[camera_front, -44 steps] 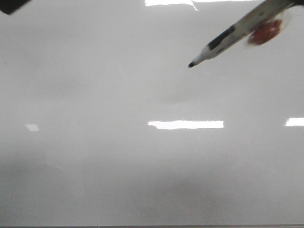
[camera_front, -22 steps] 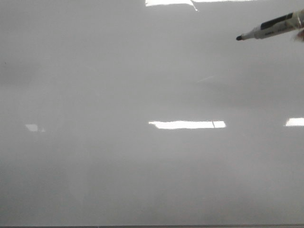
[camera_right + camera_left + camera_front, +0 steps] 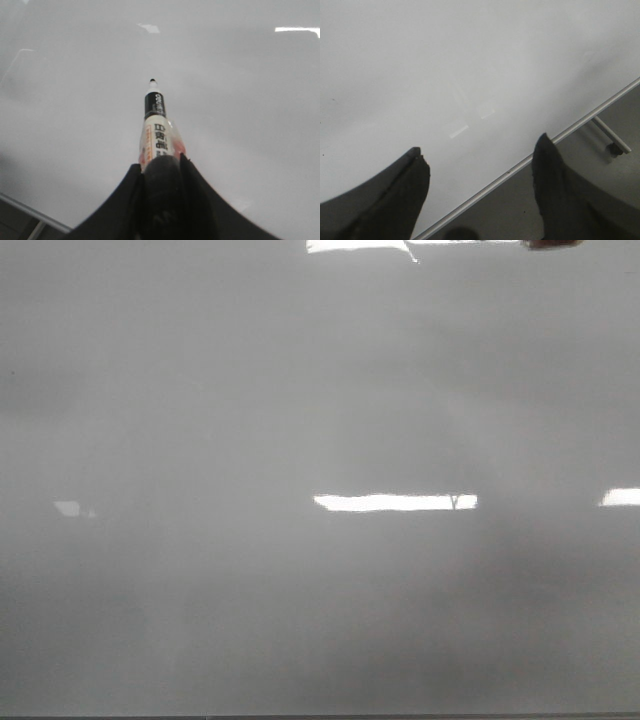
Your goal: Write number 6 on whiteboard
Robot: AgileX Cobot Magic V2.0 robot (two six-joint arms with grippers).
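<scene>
The whiteboard (image 3: 200,390) fills the front view, glossy grey-white with bright light glares. No clear number 6 shows on it; a tiny dark mark (image 3: 453,502) sits in the middle glare, too small to read. My right gripper (image 3: 160,162) is shut on a white and black marker (image 3: 156,130), whose black tip (image 3: 152,80) points over the whiteboard (image 3: 250,100). In the front view only a dark reddish sliver (image 3: 553,243) of this shows at the top edge. My left gripper (image 3: 480,143) is open and empty over the whiteboard's (image 3: 420,60) edge.
The board's thin metal edge (image 3: 520,167) runs diagonally in the left wrist view, with a grey surface and a stand leg with a caster (image 3: 612,145) beyond it. The edge also shows in the right wrist view (image 3: 30,212).
The marker has moved up and to the right across the front view until only a sliver stays at the top edge. A tiny dark mark has appeared in the middle glare.
</scene>
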